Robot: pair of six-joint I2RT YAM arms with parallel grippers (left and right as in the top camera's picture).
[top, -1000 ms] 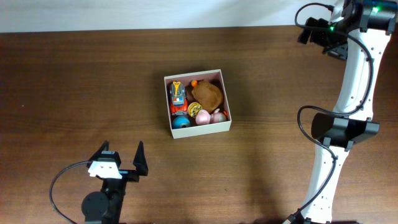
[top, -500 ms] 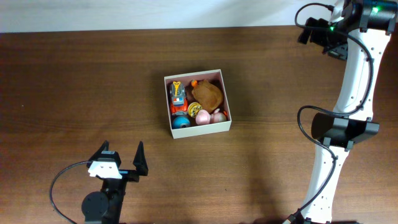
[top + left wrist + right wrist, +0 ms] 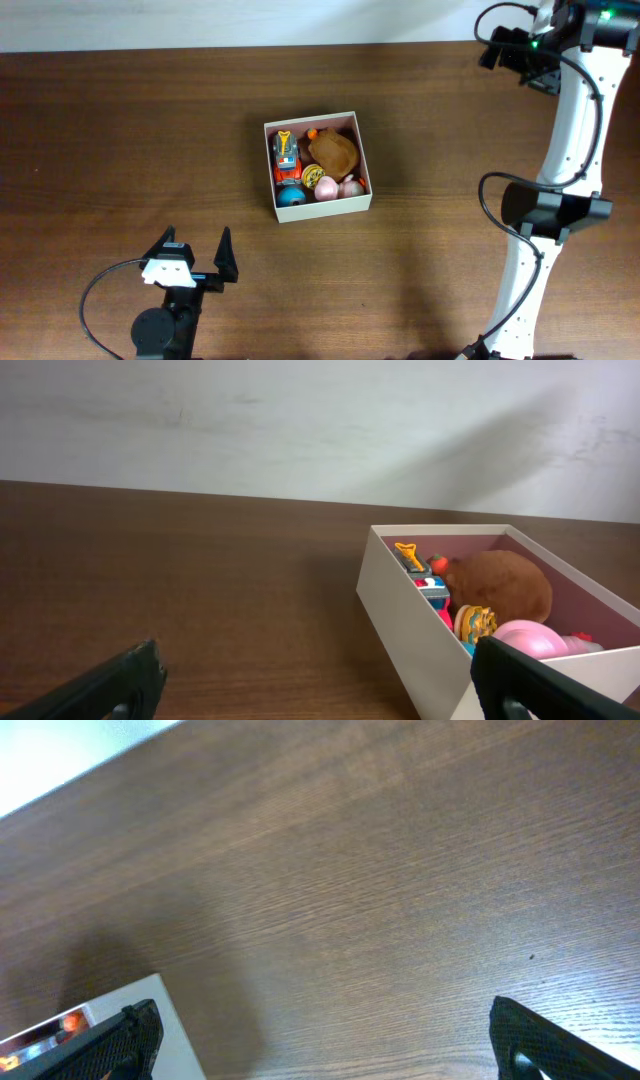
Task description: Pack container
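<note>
We see the container (image 3: 322,209) near the middle of the surface (image 3: 120,120), toys (image 3: 318,165) inside. Our left end effector (image 3: 197,243), jaws wide and empty, has it at one o'clock and is nearer. The right end effector (image 3: 320,1015), also wide and empty, has it at eight o'clock, well apart. The container is square, with no long axis.

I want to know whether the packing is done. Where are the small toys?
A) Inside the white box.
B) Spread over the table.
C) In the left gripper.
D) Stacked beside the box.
A: the toys all lie inside the container; the table around it shows none.
</note>
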